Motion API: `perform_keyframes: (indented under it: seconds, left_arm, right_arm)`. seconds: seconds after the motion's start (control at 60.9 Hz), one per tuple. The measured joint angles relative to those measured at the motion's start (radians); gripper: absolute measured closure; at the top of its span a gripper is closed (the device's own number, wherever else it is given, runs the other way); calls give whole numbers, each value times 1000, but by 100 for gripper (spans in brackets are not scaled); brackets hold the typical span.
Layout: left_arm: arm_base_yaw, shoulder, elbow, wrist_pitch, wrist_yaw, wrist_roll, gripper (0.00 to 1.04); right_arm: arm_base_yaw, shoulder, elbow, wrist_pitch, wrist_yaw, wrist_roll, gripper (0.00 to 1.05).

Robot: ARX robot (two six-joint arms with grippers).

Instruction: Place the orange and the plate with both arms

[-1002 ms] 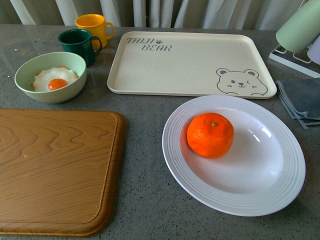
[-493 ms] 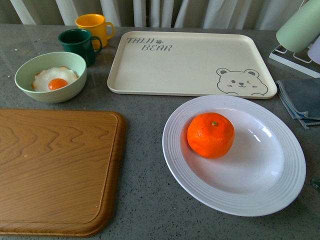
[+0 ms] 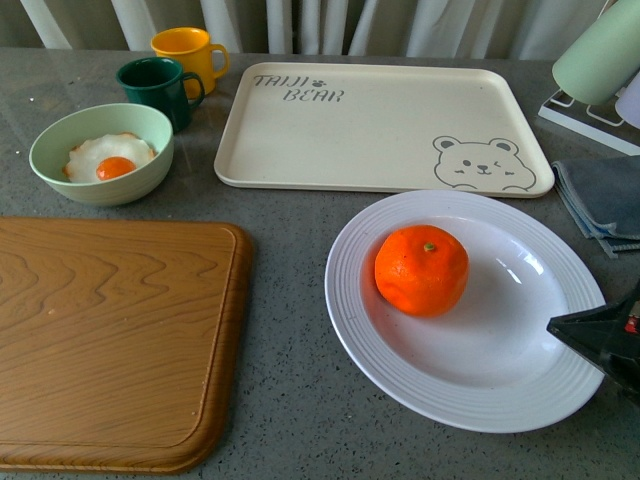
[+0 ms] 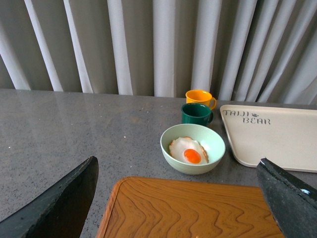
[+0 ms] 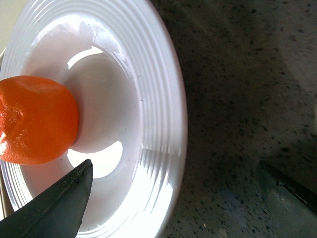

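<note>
As seen from the front, the orange (image 3: 421, 270) was found lying inside the plate (image 3: 452, 408), a little left of the plate's middle, with its green stem dot turned upward. The right gripper (image 3: 600, 342) was seen only as a dark tip over the plate's right rim; whether the rim was touched could not be told. A cream tray (image 3: 380, 125) was set just behind the plate, a wooden board (image 3: 110, 340) near the plate's left side, and a pale green bowl (image 3: 100, 190) with a fried egg well off to the plate's far left.

From the left wrist, the left gripper (image 4: 178, 159) was shown spread wide, with nothing held between its fingers (image 4: 67, 198).

From the right wrist, the right gripper was shown wide apart and empty. The plate's ribbed rim was straddled: one finger was placed over the plate's well close to the orange, the other outside the plate above the grey table (image 5: 237, 74).
</note>
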Motion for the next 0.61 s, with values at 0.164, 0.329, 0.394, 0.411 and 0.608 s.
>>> perform_keyframes:
  seconds: [0.164, 0.329, 0.394, 0.411, 0.608]
  left_arm:
    - [0, 0, 0, 0, 0, 0, 9]
    - [0, 0, 0, 0, 0, 0, 9]
    - [0, 0, 0, 0, 0, 0, 9]
    - [0, 0, 0, 0, 0, 0, 9]
    - [0, 0, 0, 0, 0, 0, 9]
  right_arm:
    - [26, 64, 46, 34, 15, -1, 9]
    - [46, 87, 62, 56, 16, -1, 9]
    - [55, 93, 65, 63, 16, 0, 9]
    - [57, 94, 66, 64, 16, 0, 9]
    - [72, 108, 72, 70, 15, 3, 20]
